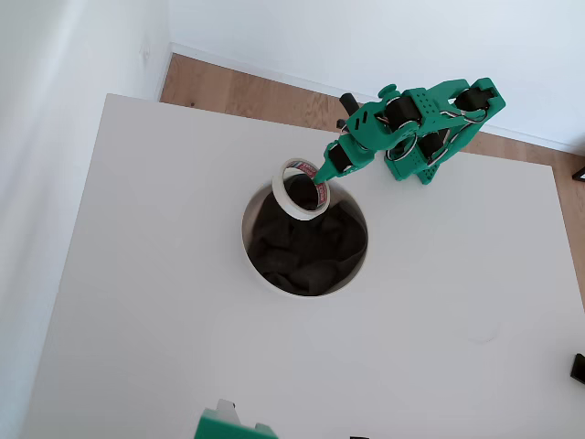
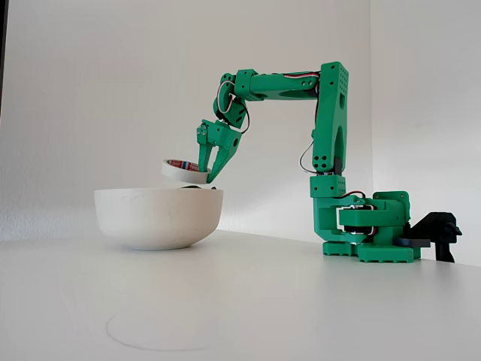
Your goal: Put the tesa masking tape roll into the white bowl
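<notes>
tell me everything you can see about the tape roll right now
The tesa masking tape roll is a small flat ring of cream-white tape with a red and blue label on its inner core. The green gripper holds it by one side, one finger through the hole. It hangs tilted just above the white bowl, over the rim nearest the arm, above the dark cloth. Whether it touches the rim cannot be told.

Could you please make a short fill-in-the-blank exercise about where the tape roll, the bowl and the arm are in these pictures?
1. The pincer holds the tape roll just above the rim of the white ____.
2. The cloth inside the bowl is dark ____.
3. The arm is coloured ____.
4. The label inside the roll's core is red and ____.

Missing words: bowl; charcoal; green; blue
</notes>
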### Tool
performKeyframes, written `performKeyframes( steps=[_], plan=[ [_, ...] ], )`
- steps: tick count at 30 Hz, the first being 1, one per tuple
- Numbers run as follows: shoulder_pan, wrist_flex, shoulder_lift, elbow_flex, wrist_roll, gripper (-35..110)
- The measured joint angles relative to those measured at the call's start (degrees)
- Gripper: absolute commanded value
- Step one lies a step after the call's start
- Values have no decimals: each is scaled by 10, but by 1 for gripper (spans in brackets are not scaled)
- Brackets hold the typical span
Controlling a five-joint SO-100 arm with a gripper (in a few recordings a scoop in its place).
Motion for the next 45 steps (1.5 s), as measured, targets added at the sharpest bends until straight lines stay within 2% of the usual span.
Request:
performKeyframes(
  steps=[11,22,26,28,30,36,38,39,40,45],
  plan=[
    [-55,-71,-54,11,20,-8],
    [-84,-83,-103,11,36,-8],
    [-82,-87,-103,11,56,2],
    [-77,-88,-103,11,61,13],
    [-77,-89,-103,11,62,15],
    [-80,-85,-102,11,64,13],
    [-80,-85,-102,11,69,6],
    [-81,-85,-102,11,68,-5],
    [-81,-87,-102,11,65,-8],
    [-83,-89,-102,11,55,-8]
  ],
)
